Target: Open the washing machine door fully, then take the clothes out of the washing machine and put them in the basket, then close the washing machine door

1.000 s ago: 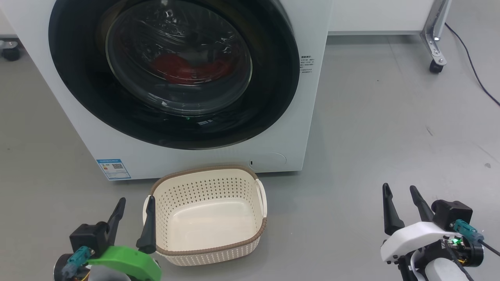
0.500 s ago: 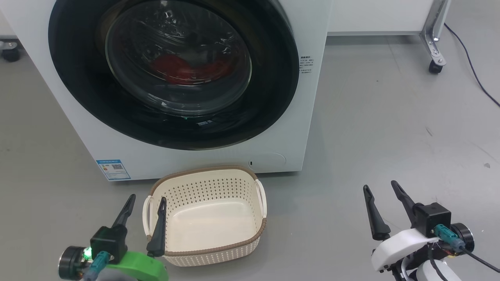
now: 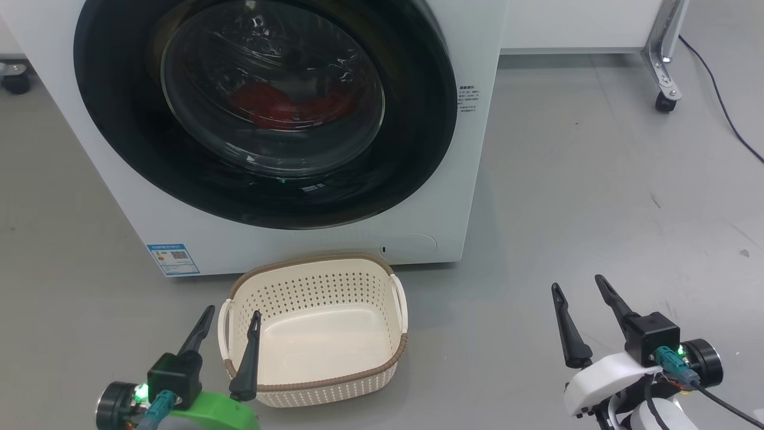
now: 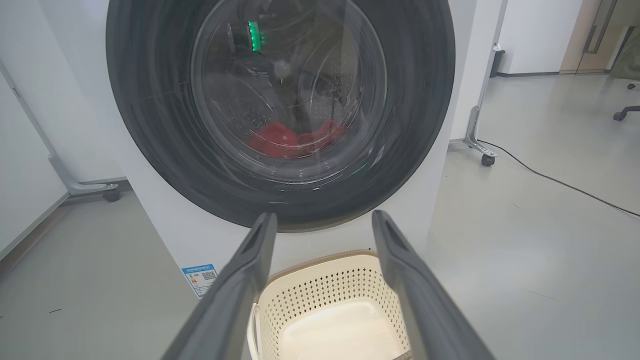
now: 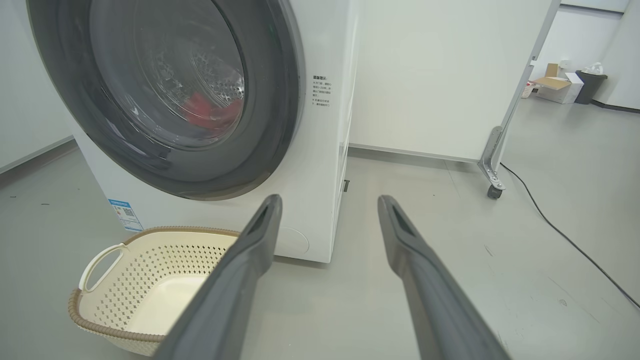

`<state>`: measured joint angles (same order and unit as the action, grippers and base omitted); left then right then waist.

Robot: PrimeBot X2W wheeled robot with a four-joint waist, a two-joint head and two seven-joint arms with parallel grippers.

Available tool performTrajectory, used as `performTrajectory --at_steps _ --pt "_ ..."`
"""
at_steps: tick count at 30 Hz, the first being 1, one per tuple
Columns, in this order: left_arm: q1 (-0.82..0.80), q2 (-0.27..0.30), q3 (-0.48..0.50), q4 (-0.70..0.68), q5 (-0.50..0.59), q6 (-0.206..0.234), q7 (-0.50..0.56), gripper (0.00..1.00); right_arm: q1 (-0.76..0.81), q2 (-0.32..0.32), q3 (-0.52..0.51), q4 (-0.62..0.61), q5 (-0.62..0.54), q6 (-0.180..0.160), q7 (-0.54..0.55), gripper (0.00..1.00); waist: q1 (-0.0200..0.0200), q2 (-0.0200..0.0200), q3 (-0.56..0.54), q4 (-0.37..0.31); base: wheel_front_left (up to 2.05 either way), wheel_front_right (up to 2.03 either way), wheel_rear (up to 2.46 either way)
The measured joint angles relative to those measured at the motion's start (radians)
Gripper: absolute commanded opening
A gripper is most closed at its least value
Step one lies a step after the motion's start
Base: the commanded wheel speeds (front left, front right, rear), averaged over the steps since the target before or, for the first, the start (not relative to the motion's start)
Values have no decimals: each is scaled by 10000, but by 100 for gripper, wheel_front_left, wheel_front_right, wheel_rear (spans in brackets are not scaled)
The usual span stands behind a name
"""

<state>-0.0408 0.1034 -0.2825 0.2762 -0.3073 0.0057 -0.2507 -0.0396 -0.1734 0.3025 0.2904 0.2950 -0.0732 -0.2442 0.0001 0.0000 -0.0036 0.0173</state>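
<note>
Left gripper [image 3: 233, 310] farther over perforated cream basket [image 3: 316, 285]

— Where's the basket [image 3: 322, 286]?
— On the floor [image 3: 567, 179], just in front of the washing machine [image 3: 465, 179], below the washing machine door [image 3: 119, 149].
— And the clothes [image 3: 286, 104]?
— In the drum, behind the closed door.
— Arms?
— The left gripper [image 3: 233, 310] is at the basket's left side; the right gripper [image 3: 578, 282] is well off to its right.

White washing machine [image 3: 268, 245], glossy black washing machine door [image 3: 131, 149], red clothes [image 3: 286, 104] behind glass, cream perforated basket [image 3: 322, 292] with brown woven rim, blue sticker [image 3: 173, 258]
</note>
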Motion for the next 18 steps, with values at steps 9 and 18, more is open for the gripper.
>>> performTrajectory --at_steps 9,18 --pt "4 -104 163 305 -153 77 0 100 42 144 -236 50 0 0 -2 100 0 0 2 47 0 0 0" --pt "3 -148 201 393 -151 75 0 100 81 211 -314 82 -33 15 -2 100 0 0 6 77 0 0 0"
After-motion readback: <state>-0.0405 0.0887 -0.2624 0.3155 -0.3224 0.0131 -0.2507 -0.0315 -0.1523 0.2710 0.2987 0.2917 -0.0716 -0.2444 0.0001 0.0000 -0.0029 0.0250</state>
